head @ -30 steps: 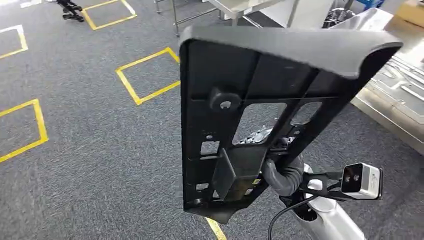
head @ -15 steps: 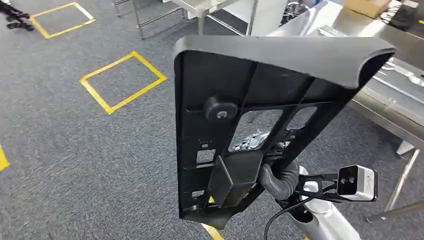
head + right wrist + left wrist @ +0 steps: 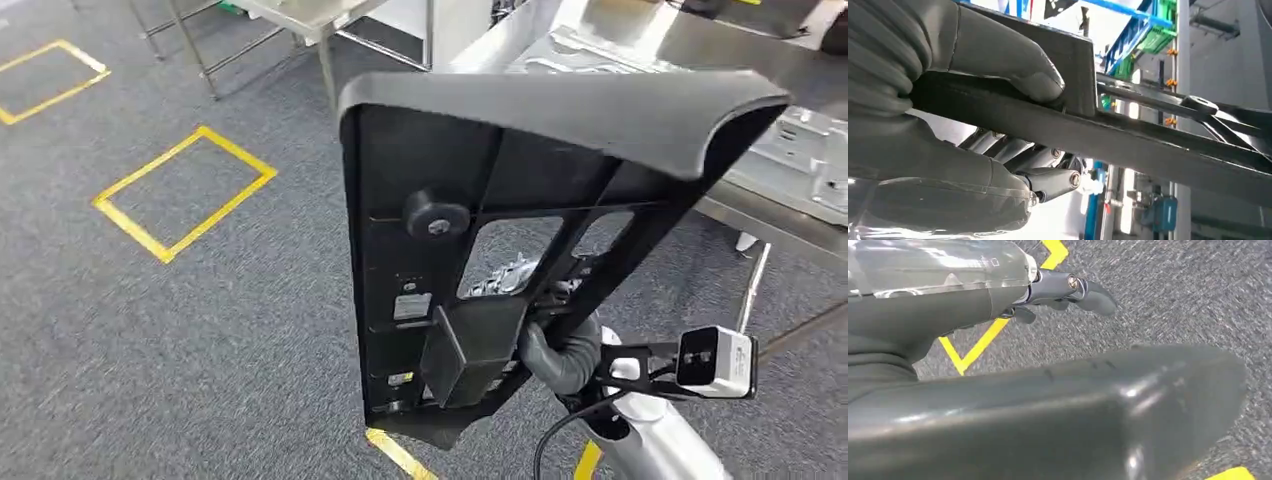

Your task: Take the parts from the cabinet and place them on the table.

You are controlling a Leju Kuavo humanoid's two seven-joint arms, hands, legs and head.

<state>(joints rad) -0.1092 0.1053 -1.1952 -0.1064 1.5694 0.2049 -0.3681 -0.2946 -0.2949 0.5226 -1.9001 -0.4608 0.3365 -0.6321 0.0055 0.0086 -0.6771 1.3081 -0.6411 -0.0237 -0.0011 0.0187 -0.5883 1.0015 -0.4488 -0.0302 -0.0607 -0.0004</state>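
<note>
Right hand (image 3: 560,355), nearest the camera, is clamped on the lower rib of the black part (image 3: 520,230); in the right wrist view the thumb (image 3: 1013,65) presses one face of the rib and the darker fingers (image 3: 1043,175) curl under the other. The part is a big ribbed plastic panel with cut-out windows and a round knob (image 3: 435,215), held upright in the air, curved top edge above the hand, well clear of the carpet (image 3: 200,330). Left hand (image 3: 1068,290) hangs over the carpet beside the robot, holding nothing, fingers look loosely extended and apart.

Yellow floor square (image 3: 185,190) lies on the carpet past the part, on the left-hand side of it. Steel desk (image 3: 770,215) stands beyond the part on the right-hand side of it, already carrying silver metal parts (image 3: 810,160). A second steel frame (image 3: 300,20) sits further off, behind the part.

Step in hand, by my read: carrying the part to the desk, placing not yet done. To do it well: keep the clamp firm, since the grip is low and the panel is top-heavy, so it could swing. The panel blocks much of the head view, so approach slowly. Lower onto a bare patch of desk, not onto the silver parts, then release.
</note>
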